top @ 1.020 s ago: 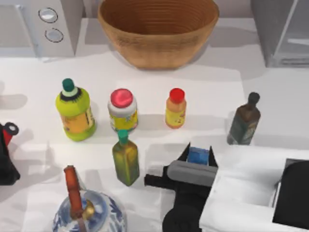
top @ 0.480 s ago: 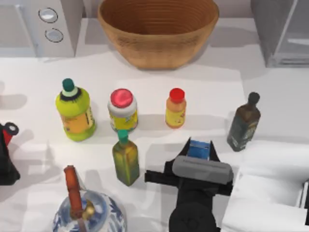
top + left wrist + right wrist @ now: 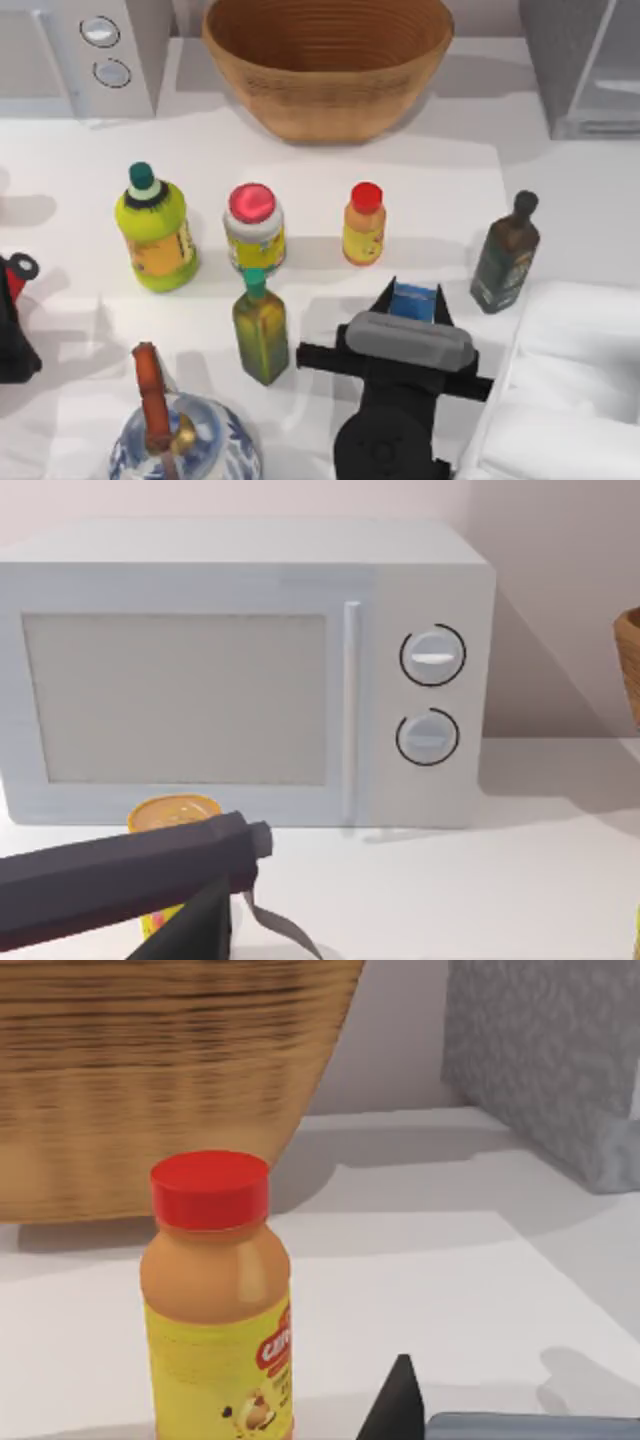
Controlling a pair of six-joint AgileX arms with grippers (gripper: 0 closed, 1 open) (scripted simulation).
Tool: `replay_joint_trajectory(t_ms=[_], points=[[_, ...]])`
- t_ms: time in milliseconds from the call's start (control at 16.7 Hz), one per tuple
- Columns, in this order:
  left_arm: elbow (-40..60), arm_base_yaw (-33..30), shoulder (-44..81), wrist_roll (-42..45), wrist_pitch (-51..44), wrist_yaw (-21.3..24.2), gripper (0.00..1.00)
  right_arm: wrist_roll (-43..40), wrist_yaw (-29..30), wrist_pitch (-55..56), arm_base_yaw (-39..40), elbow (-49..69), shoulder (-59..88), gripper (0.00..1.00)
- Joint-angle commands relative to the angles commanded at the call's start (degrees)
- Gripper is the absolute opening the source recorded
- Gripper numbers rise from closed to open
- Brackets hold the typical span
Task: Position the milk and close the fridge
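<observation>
Fingers of your right gripper [image 3: 412, 300] stay clamped on the milk [image 3: 412, 300], edged slightly up-table over the last second, so the fridge [image 3: 580, 65] at far right remains well apart, with the dark bottle [image 3: 505, 255] and orange bottle [image 3: 364, 225] flanking your path.

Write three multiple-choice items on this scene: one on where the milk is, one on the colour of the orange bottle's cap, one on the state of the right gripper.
1. Where is the milk?
A. in the basket
B. between the right gripper's fingers
C. inside the fridge

2. What colour is the orange bottle's cap?
A. red
B. green
C. black

3. What is the right gripper doing?
A. open over the basket
B. shut on nothing
C. shut on the milk

Answers: 1 B, the top view shows the blue carton between the black fingers. 2 A, the cap is red from above and at the right wrist. 3 C, the fingers flank the carton closely.
</observation>
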Motion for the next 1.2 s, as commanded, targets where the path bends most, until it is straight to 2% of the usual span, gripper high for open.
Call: replay_joint_trajectory(t_ms=[180,360,660,1020,1200], points=[[0.00,0.00,0.00,0.00,0.00,0.00,1.00,-0.11,-1.90,0.02,-0.73,-0.75,-1.70,0.00],[0.00,0.00,0.00,0.00,0.00,0.00,1.00,-0.32,-9.20,-0.16,-3.53,-2.35,-7.32,0.00],[0.00,0.00,0.00,0.00,0.00,0.00,1.00,0.48,-29.13,-2.20,-14.74,-4.59,-20.28,0.00],[0.00,0.00,0.00,0.00,0.00,0.00,1.00,1.36,-54.93,-9.70,-39.11,-9.65,-33.87,0.00],[0.00,0.00,0.00,0.00,0.00,0.00,1.00,0.20,-66.00,-14.84,-51.36,-12.80,-38.57,0.00]])
